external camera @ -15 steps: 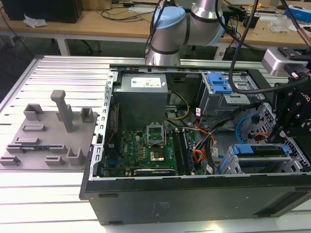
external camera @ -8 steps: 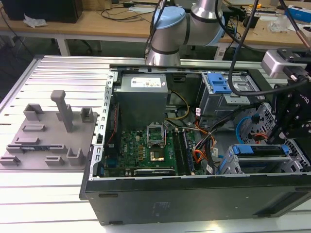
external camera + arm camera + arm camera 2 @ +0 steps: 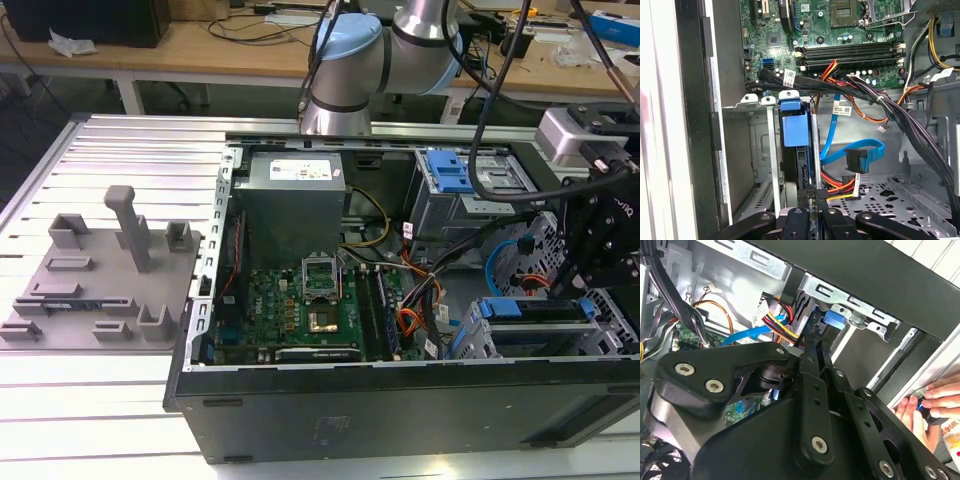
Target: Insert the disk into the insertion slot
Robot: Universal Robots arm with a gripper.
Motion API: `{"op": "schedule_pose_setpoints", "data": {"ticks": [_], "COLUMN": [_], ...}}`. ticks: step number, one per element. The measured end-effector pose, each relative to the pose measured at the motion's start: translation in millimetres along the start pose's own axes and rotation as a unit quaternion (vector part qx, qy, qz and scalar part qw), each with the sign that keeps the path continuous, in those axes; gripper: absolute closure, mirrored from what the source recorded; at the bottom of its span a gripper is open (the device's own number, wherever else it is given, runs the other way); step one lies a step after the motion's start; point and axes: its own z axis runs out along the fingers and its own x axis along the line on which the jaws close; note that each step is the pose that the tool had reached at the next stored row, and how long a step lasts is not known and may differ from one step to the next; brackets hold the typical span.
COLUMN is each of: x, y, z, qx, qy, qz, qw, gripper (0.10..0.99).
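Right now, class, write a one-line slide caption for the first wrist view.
Closed gripper at the end of the blue-framed disk, which sits in the light grey insertion slot.

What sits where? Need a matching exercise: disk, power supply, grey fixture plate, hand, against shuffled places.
1. disk
2. power supply
3. grey fixture plate
4. hand

A. on the slatted table, at the exterior view's left of the computer case
B. in the insertion slot, nearest the gripper
C. outside the case wall
D. inside the case, next to the motherboard

Pairs: 1-B, 2-D, 3-A, 4-C
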Motion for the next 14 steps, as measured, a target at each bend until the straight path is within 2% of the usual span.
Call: {"op": "schedule_pose_setpoints", "data": {"ticks": [14], "x": [0.6], "y": [0.1], "z": [6.8], "qx": [0.0], "qy": [0.0003], "qz": [0.0], "qw": [1.0], "gripper": [0.922]}}
